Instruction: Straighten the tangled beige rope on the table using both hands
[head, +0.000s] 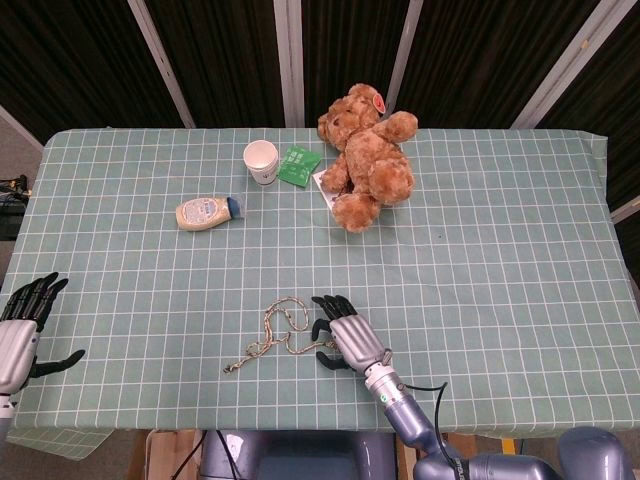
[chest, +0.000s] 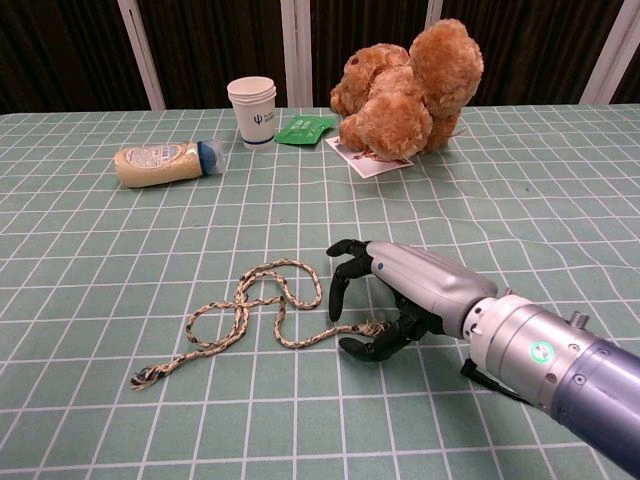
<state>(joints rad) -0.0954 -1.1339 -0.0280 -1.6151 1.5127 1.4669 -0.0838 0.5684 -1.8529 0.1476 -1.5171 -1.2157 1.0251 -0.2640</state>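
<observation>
Rope: beige, looped and crossed over itself on the counter near the front edge; one frayed end lies free at the left, the other sits under the right hand
Right hand: arched over that rope end, fingers curled down and thumb below; whether the end is pinched I cannot tell
Left hand: well apart at the counter's left edge, fingers spread, holding nothing
Risk: a shallow pinch could let the frayed end slip out; pulling with only one end held would likely drag the whole tangle sideways; the crossed loops may cinch into a knot
</observation>
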